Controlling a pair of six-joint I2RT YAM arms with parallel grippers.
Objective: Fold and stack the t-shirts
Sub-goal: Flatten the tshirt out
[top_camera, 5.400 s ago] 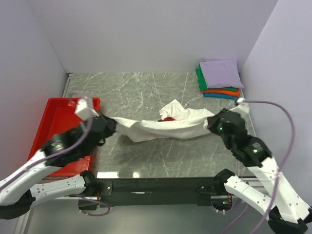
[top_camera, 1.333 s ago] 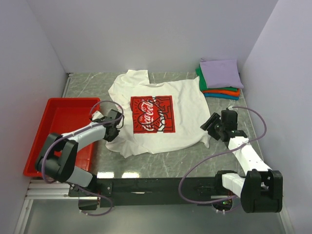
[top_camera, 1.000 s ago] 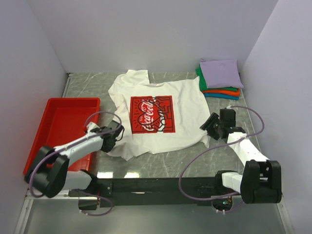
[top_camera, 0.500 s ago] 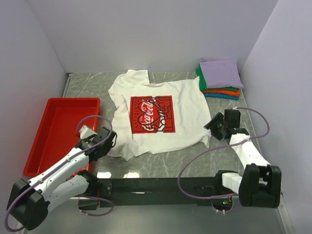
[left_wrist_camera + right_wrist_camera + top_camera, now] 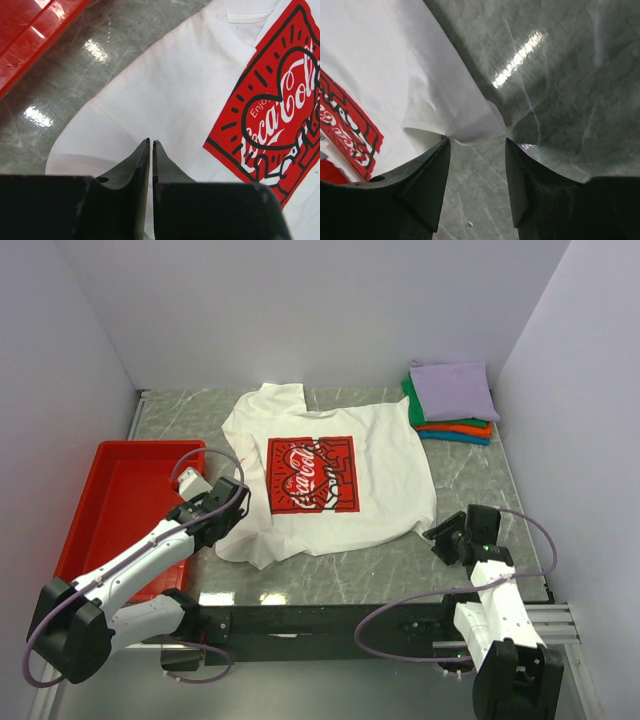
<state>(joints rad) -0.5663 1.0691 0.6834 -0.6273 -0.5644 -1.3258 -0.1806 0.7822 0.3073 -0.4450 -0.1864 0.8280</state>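
A large white t-shirt (image 5: 385,485) lies spread flat on the table, its red Coca-Cola print (image 5: 310,473) facing up. My left gripper (image 5: 235,502) hovers over the shirt's left sleeve. In the left wrist view its jaws (image 5: 150,142) stand together with only a thin slit, and white cloth (image 5: 170,95) lies beneath them. My right gripper (image 5: 434,535) sits just off the shirt's near right corner. It is open (image 5: 475,140), and that corner (image 5: 465,122) lies just beyond the fingertips. Folded t-shirts are stacked at the back right: lavender (image 5: 452,388) on top, then green, orange and teal.
A red plastic tray (image 5: 115,502) stands at the left of the table, close beside my left arm, and its rim (image 5: 35,35) shows in the left wrist view. Pale walls close in the marble table (image 5: 470,480) on three sides.
The shirt, earlier held bunched between both grippers, now lies flat. Over the last second my left gripper swung back over the left sleeve. My right arm drew back toward the near edge.
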